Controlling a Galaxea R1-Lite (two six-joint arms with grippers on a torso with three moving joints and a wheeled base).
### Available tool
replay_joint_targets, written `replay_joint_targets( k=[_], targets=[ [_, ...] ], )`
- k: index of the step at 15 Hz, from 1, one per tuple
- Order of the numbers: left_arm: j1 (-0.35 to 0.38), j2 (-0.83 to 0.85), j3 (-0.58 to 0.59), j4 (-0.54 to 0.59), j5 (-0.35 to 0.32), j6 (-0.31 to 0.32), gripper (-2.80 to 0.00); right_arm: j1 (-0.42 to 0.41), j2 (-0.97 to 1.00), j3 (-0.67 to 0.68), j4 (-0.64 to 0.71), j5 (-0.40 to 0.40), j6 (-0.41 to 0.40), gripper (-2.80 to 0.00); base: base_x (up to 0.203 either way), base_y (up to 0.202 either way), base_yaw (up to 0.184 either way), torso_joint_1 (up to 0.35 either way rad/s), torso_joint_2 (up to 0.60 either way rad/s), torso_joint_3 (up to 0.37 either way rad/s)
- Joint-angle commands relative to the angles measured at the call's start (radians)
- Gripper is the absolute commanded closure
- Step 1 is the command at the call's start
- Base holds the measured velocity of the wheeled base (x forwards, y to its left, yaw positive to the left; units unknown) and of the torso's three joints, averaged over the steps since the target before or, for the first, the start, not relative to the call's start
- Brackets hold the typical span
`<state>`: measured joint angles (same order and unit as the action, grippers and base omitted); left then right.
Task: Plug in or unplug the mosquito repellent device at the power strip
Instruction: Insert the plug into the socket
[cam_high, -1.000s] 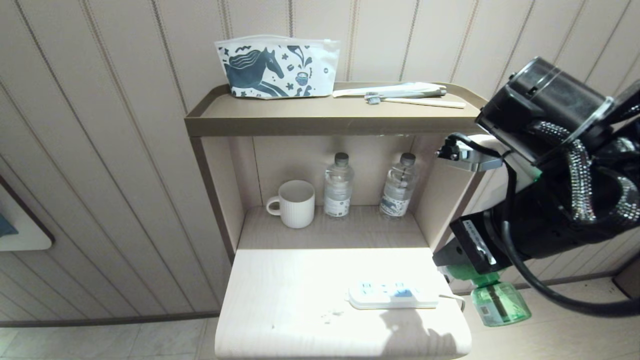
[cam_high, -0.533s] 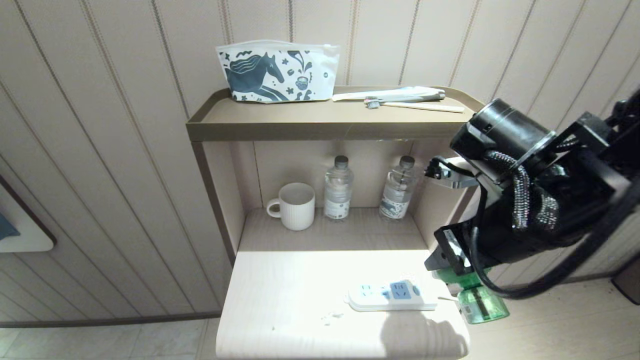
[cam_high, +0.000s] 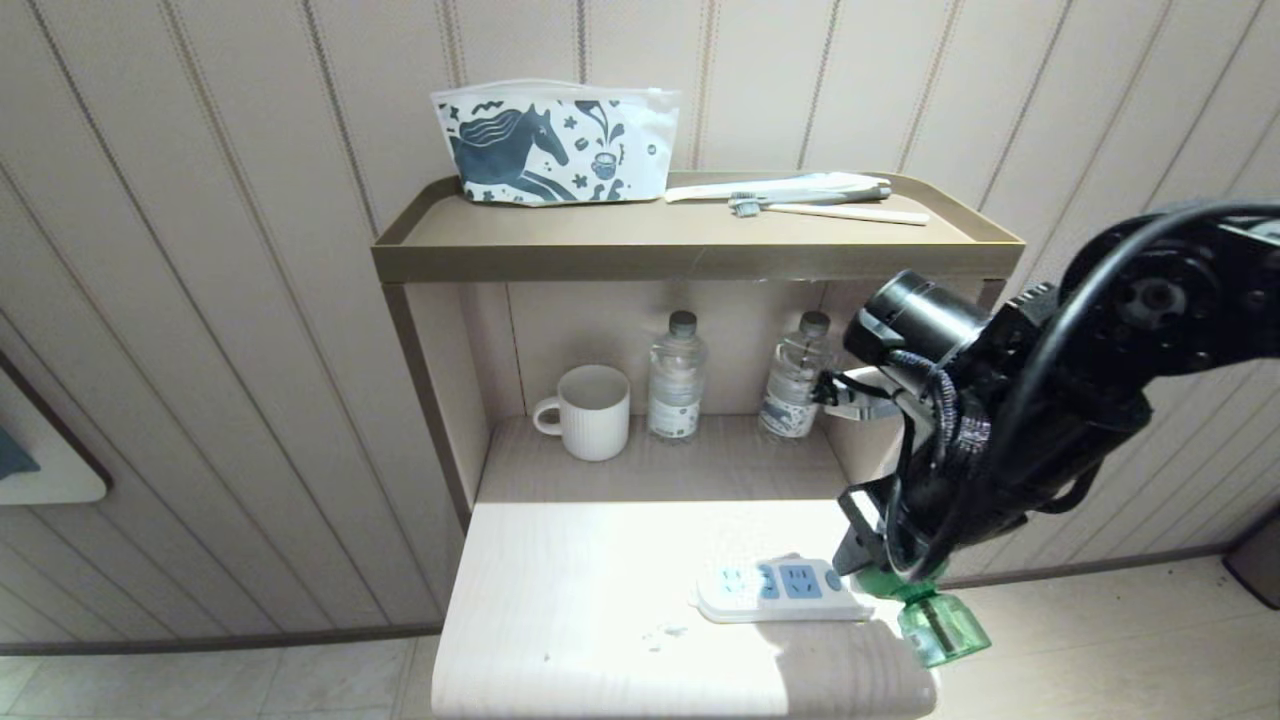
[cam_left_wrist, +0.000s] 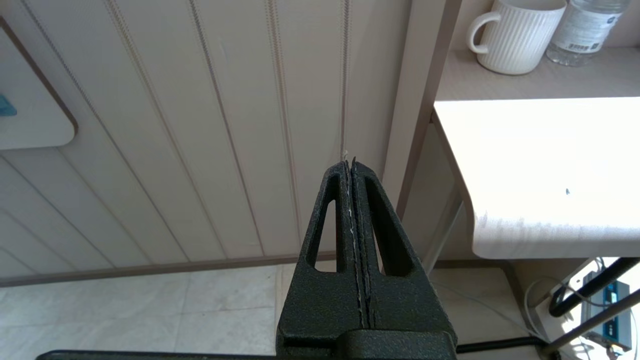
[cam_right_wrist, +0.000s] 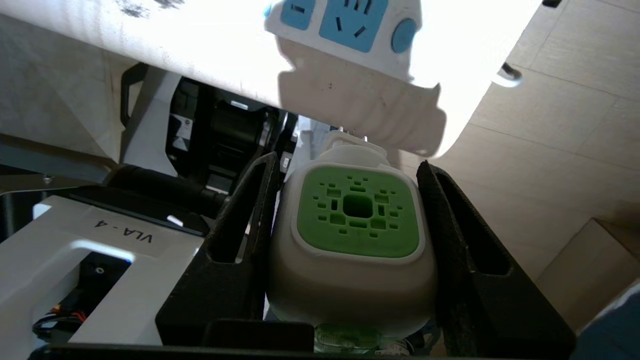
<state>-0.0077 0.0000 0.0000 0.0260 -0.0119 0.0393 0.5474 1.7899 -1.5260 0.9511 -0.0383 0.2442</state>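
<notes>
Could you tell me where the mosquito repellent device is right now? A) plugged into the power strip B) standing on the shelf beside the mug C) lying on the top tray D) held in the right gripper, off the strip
D: the right gripper clamps the mosquito repellent device by its white head, apart from the power strip on the table.

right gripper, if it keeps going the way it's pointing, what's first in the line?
Likely the power strip. The right gripper is clamped on the mosquito repellent device, whose plug end faces the strip's button end near the table edge. Depth is unclear; it might clip the table edge first.
</notes>
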Motion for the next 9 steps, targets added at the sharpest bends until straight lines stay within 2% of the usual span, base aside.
replay_joint_targets(
  k=[1,6,9],
  targets=[
    [0.0,0.002,0.0,0.0,0.0,0.001,0.0,0.0,0.079,-0.033,0.005,-0.003,-0.025,0.0,0.0,0.0,0.0,0.0,0.0,0.0],
    [0.0,0.002,0.0,0.0,-0.002,0.0,0.0,-0.017,0.164,-0.049,-0.079,-0.006,-0.199,0.0,0.0,0.0,0.0,0.0,0.0,0.0],
    [0.0,0.002,0.0,0.0,0.0,0.001,0.0,-0.037,0.209,-0.074,-0.09,-0.006,-0.252,0.0,0.0,0.0,0.0,0.0,0.0,0.0]
  ],
)
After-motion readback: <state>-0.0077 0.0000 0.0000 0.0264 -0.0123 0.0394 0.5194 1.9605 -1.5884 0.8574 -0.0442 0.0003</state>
